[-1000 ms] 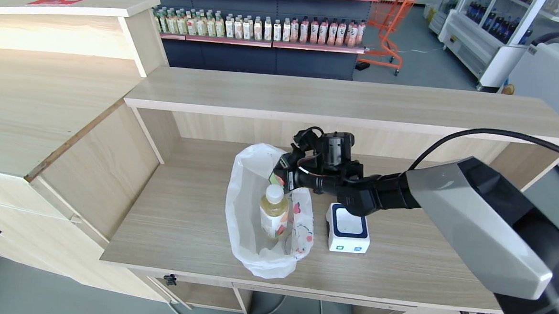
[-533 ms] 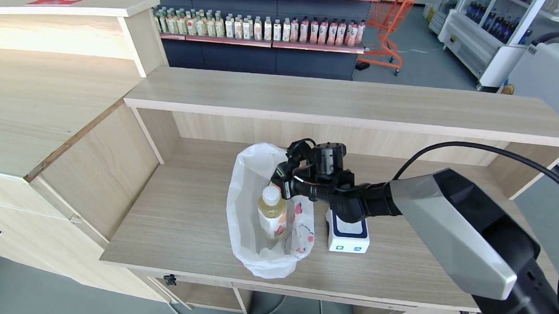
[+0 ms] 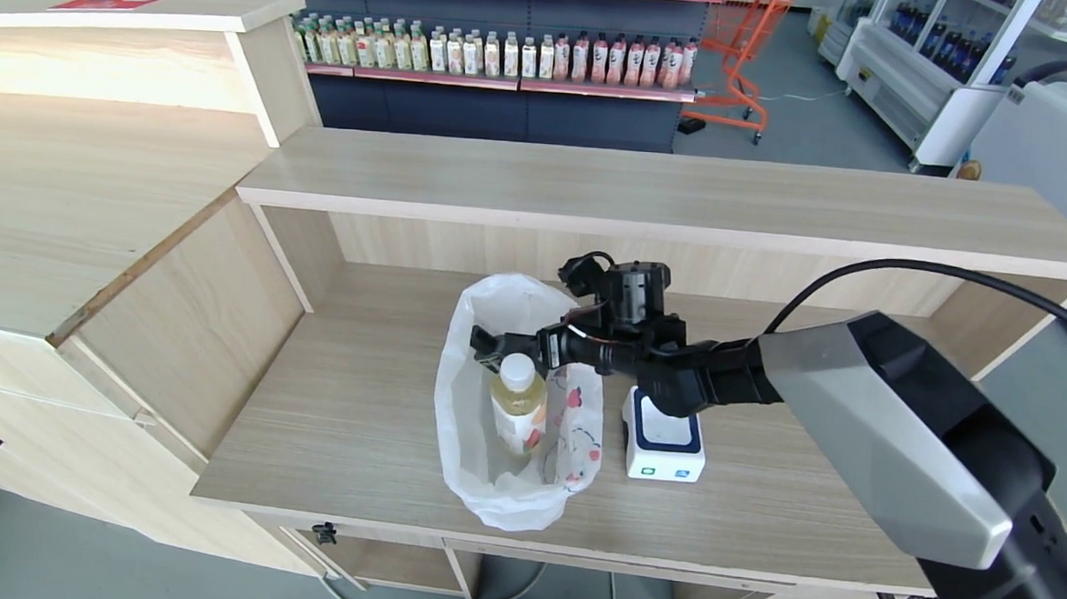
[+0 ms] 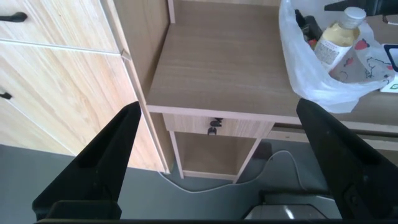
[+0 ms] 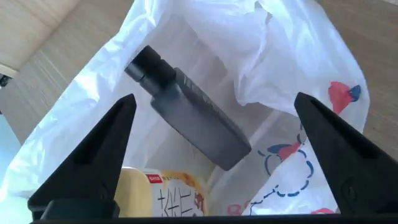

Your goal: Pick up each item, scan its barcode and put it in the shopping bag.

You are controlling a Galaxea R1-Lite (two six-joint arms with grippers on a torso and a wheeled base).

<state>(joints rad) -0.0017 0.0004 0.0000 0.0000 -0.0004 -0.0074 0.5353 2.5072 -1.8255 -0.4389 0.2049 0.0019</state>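
Shop checkout, light wooden counter (image 3: 354,418) at frame centre; drink shelves along top edge.

- One white plastic shopping bag (image 3: 464,396) (image 4: 298,68) (image 5: 205,37), centre, mouth open.
- Two items inside bag: one upright yellow-drink bottle with white cap (image 3: 519,408) (image 4: 336,40) (image 5: 158,199), one dark grey flat-sided bottle with black cap (image 5: 193,115) lying tilted; what it is hard to make out.
- One white scanner with blue-framed screen (image 3: 663,443) just right of bag, upper part covered by arm.
- Right gripper (image 3: 493,348) (image 5: 214,102) over bag mouth, fingers apart, empty.
- Left gripper (image 4: 219,109) fingers apart, empty, off counter corner above floor.

Thin plastic shopping bag (image 3: 461,424), matt wood-grain counter (image 3: 353,436), perhaps laminate.
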